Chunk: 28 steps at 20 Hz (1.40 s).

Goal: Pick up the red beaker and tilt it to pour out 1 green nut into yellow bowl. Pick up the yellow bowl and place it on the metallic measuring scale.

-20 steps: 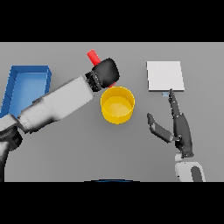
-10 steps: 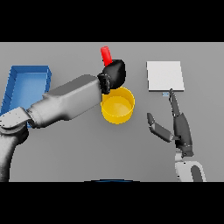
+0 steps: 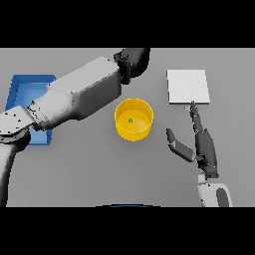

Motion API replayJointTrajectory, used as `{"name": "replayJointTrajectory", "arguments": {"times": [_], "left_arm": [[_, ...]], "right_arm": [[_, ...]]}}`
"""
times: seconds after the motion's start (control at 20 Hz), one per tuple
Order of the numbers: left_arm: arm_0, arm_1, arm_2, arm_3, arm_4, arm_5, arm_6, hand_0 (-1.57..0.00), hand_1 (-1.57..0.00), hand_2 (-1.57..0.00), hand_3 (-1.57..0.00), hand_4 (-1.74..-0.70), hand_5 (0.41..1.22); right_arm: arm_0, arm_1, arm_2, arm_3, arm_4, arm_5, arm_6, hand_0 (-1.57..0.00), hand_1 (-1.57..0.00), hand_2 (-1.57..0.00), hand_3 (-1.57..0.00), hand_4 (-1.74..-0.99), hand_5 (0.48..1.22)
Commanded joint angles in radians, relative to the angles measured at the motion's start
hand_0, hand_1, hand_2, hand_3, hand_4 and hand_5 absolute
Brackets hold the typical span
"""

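The left hand (image 3: 133,61) sits at the worktop's (image 3: 89,169) far edge, fingers curled; the red beaker cannot be seen, so whether they hold it cannot be told. Just nearer stands the yellow bowl (image 3: 133,130) with one green nut (image 3: 130,120) inside. The right hand (image 3: 199,142) rests with fingers straight and relaxed, fingertips touching the metallic scale (image 3: 188,85). A blue tray (image 3: 20,84) lies far left.

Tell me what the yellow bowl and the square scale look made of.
Yellow bowl: probably plastic; uniform matte yellow, no glints. Scale: flat pale grey-white plate with soft shading; could be brushed metal, though the look leaves it open.
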Motion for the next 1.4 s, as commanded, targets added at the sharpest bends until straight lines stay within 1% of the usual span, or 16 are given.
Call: {"name": "replayJointTrajectory", "arguments": {"times": [0.0, 0.1, 0.15, 0.2, 0.3, 0.4, 0.55, 0.75, 0.9, 0.95, 1.0, 1.05, 1.15, 1.25, 1.3, 1.35], "left_arm": [[-0.021, 0.011, 0.017, 0.017, 0.016, 0.014, -0.003, -1.57, -1.57, -1.57, -1.57, -1.73, 1.221], [-0.08, 0.052, 0.062, 0.07, 0.058, 0.059, -0.015, -1.57, -1.57, -1.57, -1.18, -1.73, 1.221], [-0.112, 0.064, 0.097, 0.121, 0.084, 0.061, 0.017, -1.57, -1.57, -1.57, -1.26, -1.73, 1.221], [-0.135, 0.071, 0.134, 0.163, 0.122, 0.058, 0.027, -1.57, -1.57, -1.57, -1.32, -1.73, 1.221], [-0.172, 0.087, 0.244, 0.267, 0.231, 0.081, 0.053, -1.57, -1.57, -1.57, -1.41, -1.73, 1.221], [-0.171, 0.132, 0.389, 0.338, 0.388, 0.091, 0.088, -1.57, -1.57, -1.57, -1.47, -1.73, 1.221], [-0.158, 0.201, 0.574, 0.433, 0.598, 0.123, 0.159, -1.57, -1.57, -1.57, -1.4, -1.74, 1.221], [-0.067, 0.3, 0.733, 0.521, 0.826, 0.208, 0.18, -1.57, -1.57, -1.57, -1.48, -1.74, 1.221], [0.051, 0.349, 0.8, 0.537, 0.963, 0.286, 0.214, -1.57, -1.57, -1.57, -1.52, -1.74, 1.221], [0.079, 0.362, 0.809, 0.541, 0.992, 0.311, 0.262, -1.57, -1.57, -1.57, -1.53, -1.74, 1.221], [0.112, 0.375, 0.824, 0.534, 1.028, 0.327, 0.265, -1.57, -1.57, -1.57, -1.54, -1.74, 1.221], [0.141, 0.375, 0.844, 0.534, 1.071, 0.35, 0.336, -1.57, -1.57, -1.57, -1.55, -1.74, 1.221], [0.205, 0.397, 0.881, 0.488, 1.152, 0.389, 0.385, -1.57, -1.57, -1.57, -1.56, -1.74, 1.221], [0.286, 0.411, 0.899, 0.424, 1.219, 0.415, 0.414, -1.57, -1.57, -1.57, -1.49, -1.74, 1.221], [0.324, 0.418, 0.903, 0.383, 1.249, 0.428, 0.448, -1.57, -1.57, -1.57, -1.46, -1.74, 1.221], [0.373, 0.426, 0.911, 0.332, 1.284, 0.446, 0.467, -1.57, -1.57, -1.57, -1.43, -1.74, 1.221]], "right_arm": [[0.011, 0.002, 0.008, -0.001, 0.009, -0.002, -0.015, 0.0, 0.0, 0.0, 0.0, -1.154, 0.654], [0.0, 0.005, 0.009, 0.003, 0.018, -0.011, -0.016, 0.0, 0.0, 0.0, 0.0, -1.16, 0.66], [0.012, 0.004, 0.013, -0.005, 0.021, -0.01, -0.027, 0.0, 0.0, 0.0, 0.0, -1.16, 0.663], [0.001, 0.007, 0.013, -0.008, 0.022, -0.012, -0.005, 0.0, 0.0, 0.0, 0.0, -1.161, 0.661], [0.005, 0.004, 0.01, -0.011, -0.001, 0.004, -0.024, 0.0, 0.0, 0.0, 0.0, -1.156, 0.658], [-0.008, -0.006, 0.005, 0.007, 0.03, -0.017, 0.002, 0.0, 0.0, 0.0, 0.0, -1.146, 0.641], [-0.032, 0.0, 0.017, 0.02, 0.057, -0.032, 0.003, 0.0, 0.0, 0.0, 0.0, -1.142, 0.63], [-0.04, 0.013, -0.002, 0.031, -0.035, 0.015, -0.029, 0.0, 0.0, 0.0, 0.0, -1.083, 0.625], [-0.031, -0.004, -0.007, 0.023, -0.054, 0.036, -0.029, 0.0, 0.0, 0.0, 0.0, -1.106, 0.642], [-0.034, -0.007, -0.001, 0.018, -0.049, 0.04, -0.032, 0.0, 0.0, 0.0, 0.0, -1.126, 0.651], [-0.035, -0.007, -0.003, 0.026, -0.059, 0.05, -0.037, 0.0, 0.0, 0.0, 0.0, -1.141, 0.657], [-0.036, -0.009, 0.001, 0.024, -0.061, 0.056, -0.038, 0.0, 0.0, 0.0, 0.0, -1.148, 0.663], [-0.045, -0.008, 0.003, 0.049, -0.046, 0.05, -0.026, 0.0, 0.0, 0.0, 0.0, -1.165, 0.672], [-0.044, -0.016, 0.002, 0.041, -0.047, 0.053, -0.061, 0.0, 0.0, 0.0, 0.0, -1.181, 0.687], [-0.05, -0.014, 0.007, 0.046, -0.03, 0.044, -0.043, 0.0, 0.0, 0.0, 0.0, -1.188, 0.696], [-0.038, -0.015, 0.012, 0.04, -0.025, 0.043, -0.048, 0.0, 0.0, 0.0, 0.0, -1.191, 0.702]]}}
